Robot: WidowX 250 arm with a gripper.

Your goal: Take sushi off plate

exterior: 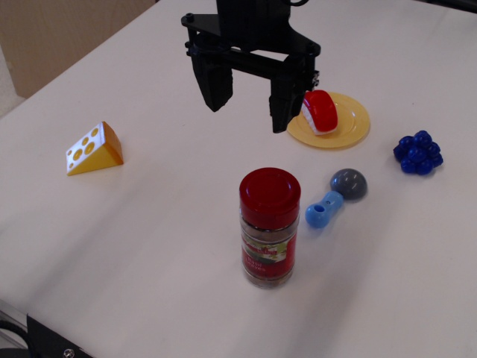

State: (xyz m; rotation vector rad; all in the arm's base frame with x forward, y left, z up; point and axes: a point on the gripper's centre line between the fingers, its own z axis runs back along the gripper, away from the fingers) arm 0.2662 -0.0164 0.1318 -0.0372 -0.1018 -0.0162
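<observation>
The sushi (320, 111), a small red-topped nigiri on a white base, lies on the left part of the yellow plate (350, 128) at the right of the table. My black gripper (249, 110) hangs open and empty just left of the plate. Its right finger (282, 108) is close beside the sushi; whether it touches cannot be told. Its left finger (217, 88) is further left over bare table.
A red-lidded spice jar (269, 227) stands in front of the gripper. A blue and grey toy (335, 198) lies to its right. Blue grapes (418, 152) sit right of the plate. A cheese wedge (95, 149) lies at the left.
</observation>
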